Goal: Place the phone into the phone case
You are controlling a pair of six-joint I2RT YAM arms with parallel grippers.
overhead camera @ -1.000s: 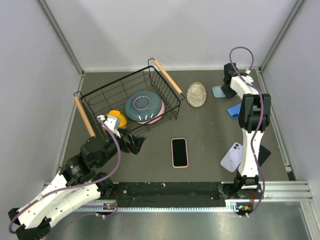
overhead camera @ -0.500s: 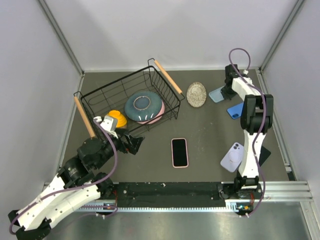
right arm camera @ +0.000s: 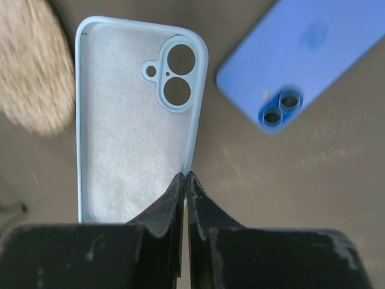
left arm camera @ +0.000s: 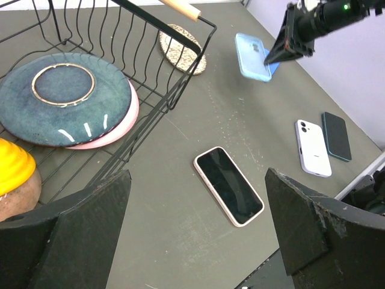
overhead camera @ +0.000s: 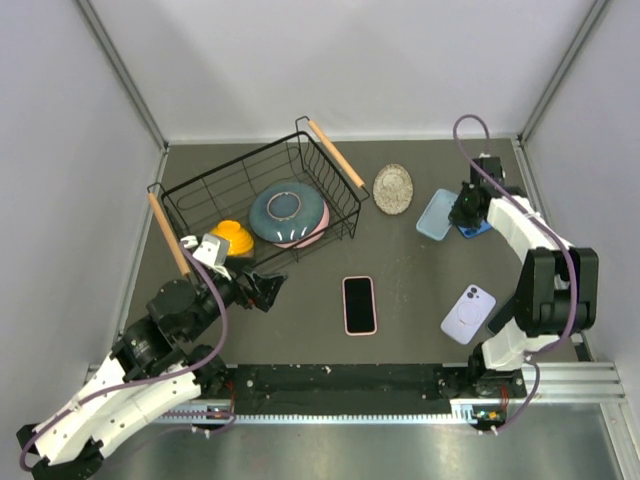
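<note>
right fingers (right arm camera: 174, 195) pinch shut on the light blue phone case (right arm camera: 129, 126) at its long edge; left fingers (left arm camera: 72, 241) spread wide beside the basket (overhead camera: 335, 205); the phone (overhead camera: 359, 304) has table (overhead camera: 420, 270) on all sides.

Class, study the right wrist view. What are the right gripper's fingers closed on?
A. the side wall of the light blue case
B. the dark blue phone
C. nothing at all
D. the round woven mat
A: the right gripper pinches the long side wall of the light blue case, while the dark blue phone sits apart from it, untouched.
</note>
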